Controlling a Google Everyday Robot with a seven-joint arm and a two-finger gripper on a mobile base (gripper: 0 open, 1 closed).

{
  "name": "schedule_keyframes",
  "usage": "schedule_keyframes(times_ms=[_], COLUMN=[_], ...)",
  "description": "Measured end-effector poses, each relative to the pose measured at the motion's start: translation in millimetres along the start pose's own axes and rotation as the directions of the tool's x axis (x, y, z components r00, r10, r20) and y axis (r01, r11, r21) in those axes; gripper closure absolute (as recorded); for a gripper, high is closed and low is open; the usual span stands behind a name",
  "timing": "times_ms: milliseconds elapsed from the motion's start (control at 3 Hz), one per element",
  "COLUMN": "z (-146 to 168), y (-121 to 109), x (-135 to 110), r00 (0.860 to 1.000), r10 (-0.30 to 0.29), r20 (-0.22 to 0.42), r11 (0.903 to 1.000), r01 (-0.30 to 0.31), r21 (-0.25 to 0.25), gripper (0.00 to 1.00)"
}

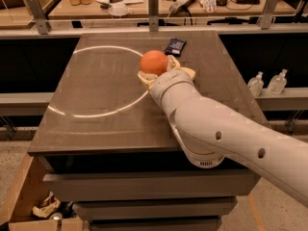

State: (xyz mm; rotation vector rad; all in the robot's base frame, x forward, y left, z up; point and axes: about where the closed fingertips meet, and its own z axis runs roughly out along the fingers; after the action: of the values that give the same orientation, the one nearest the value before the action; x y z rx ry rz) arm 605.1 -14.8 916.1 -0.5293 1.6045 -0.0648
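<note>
Orange [154,62] is above the dark table [86,88], at the right edge of the white ring [103,114] and near a dark snack packet [174,46]. Gripper [166,74] sits at the orange's near side, apparently in contact. Whether it is clamped on the orange cannot be determined. Orange is lifted slightly.

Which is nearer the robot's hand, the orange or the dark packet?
The orange: the gripper sits right beside it; the dark packet lies farther back.
</note>
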Motion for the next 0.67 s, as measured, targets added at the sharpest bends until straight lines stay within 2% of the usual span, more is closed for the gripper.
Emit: schedule_keyframes(times_ms=[333,667], z=[13.3,24.0], y=[-19.5,-35.1], x=[18.0,30.2], r00=[0.998,0.996], r10=[0.057,0.084], r20=[-0.016,-0.026], r11=[0.9976,0.9943], r01=[-0.056,-0.082], r21=[0.041,0.069], gripper=[1.0,1.0])
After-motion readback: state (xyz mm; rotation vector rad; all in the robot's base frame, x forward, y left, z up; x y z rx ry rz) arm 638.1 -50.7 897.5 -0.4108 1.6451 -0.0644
